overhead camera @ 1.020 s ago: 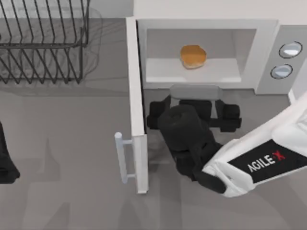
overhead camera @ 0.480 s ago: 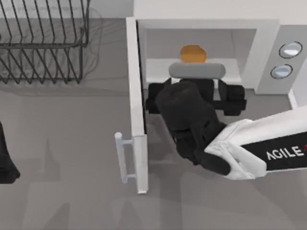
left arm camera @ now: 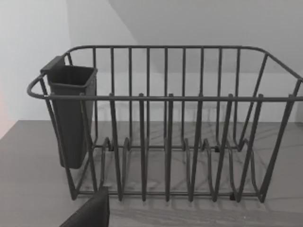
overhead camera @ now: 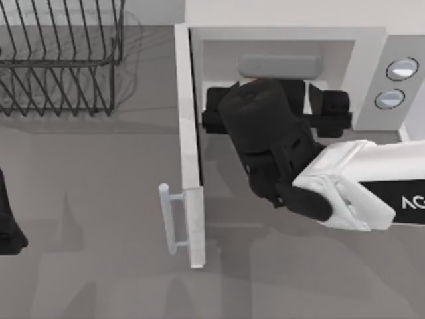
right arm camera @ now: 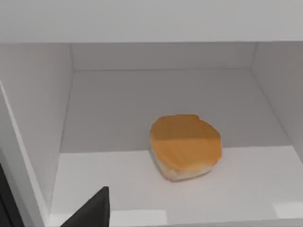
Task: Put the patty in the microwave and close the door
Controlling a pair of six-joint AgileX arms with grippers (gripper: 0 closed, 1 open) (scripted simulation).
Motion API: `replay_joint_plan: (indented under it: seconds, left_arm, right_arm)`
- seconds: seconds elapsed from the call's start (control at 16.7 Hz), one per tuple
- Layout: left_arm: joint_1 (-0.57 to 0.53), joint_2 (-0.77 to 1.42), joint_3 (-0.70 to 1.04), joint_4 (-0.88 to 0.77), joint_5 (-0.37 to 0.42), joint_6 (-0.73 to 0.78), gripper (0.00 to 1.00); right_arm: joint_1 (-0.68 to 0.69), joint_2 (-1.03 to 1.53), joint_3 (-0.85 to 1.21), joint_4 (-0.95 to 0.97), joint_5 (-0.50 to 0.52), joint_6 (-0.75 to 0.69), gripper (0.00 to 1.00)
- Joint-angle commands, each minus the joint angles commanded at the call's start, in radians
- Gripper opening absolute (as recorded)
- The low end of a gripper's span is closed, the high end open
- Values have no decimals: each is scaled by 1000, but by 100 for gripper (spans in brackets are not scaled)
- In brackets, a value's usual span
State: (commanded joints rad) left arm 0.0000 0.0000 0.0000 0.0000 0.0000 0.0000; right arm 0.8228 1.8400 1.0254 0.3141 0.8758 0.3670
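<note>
The white microwave (overhead camera: pixel 369 41) stands at the back right with its door (overhead camera: pixel 188 133) swung open toward the front; the bar handle (overhead camera: pixel 170 219) faces left. My right gripper (overhead camera: pixel 275 100) reaches into the cavity mouth, fingers spread wide and open, holding nothing. It hides the patty in the top view. In the right wrist view the orange-brown patty (right arm camera: pixel 185 146) lies flat on the pale cavity floor (right arm camera: pixel 109 118), free of the fingers. My left gripper (overhead camera: pixel 6 226) is parked at the table's left edge.
A black wire rack (overhead camera: pixel 60 56) stands at the back left, with a dark cup holder (left arm camera: pixel 71 113) on its side. Two round silvery buttons (overhead camera: pixel 400 69) sit on the microwave's grey side panel. Bare grey table lies left of the door.
My right gripper has advanced from in front of the microwave into its cavity, now covering the patty from above. Patty and door have stayed put. The left arm has not moved.
</note>
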Motion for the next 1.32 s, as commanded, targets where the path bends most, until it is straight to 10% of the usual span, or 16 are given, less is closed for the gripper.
replay_joint_plan:
  seconds: [0.54,1.32]
  left_arm:
    - [0,0,0,0,0,0,100]
    - [0,0,0,0,0,0,100]
  right_arm:
    - [-140,-262,-249,-15,-229,-32,100]
    - [-684,-1569,-971,-260,-812,-285,100]
